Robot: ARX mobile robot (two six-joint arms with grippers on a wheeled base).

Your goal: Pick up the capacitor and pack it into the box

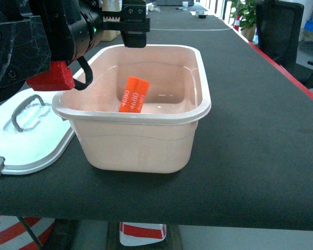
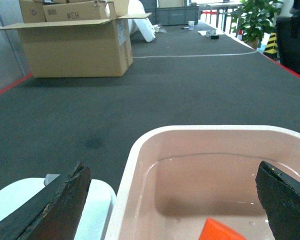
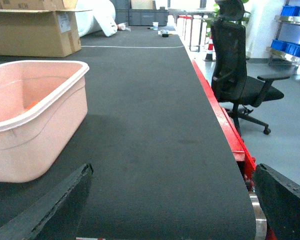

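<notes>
Lying at far left, one white lid (image 1: 34, 136) with its grey handle rests on the table (image 1: 261, 156), touching the one pink box (image 1: 141, 148). Inside leans one capacitor (image 1: 134, 95), tilted, probably resting on the floor. Left gripper (image 2: 175, 200) hangs above the box, fingers apart, empty. Right gripper (image 3: 172, 200) hovers over the table, likewise spread.

Black office chair (image 3: 240, 85) beside dark table (image 3: 155, 125); potted plant (image 2: 257, 20) behind.
</notes>
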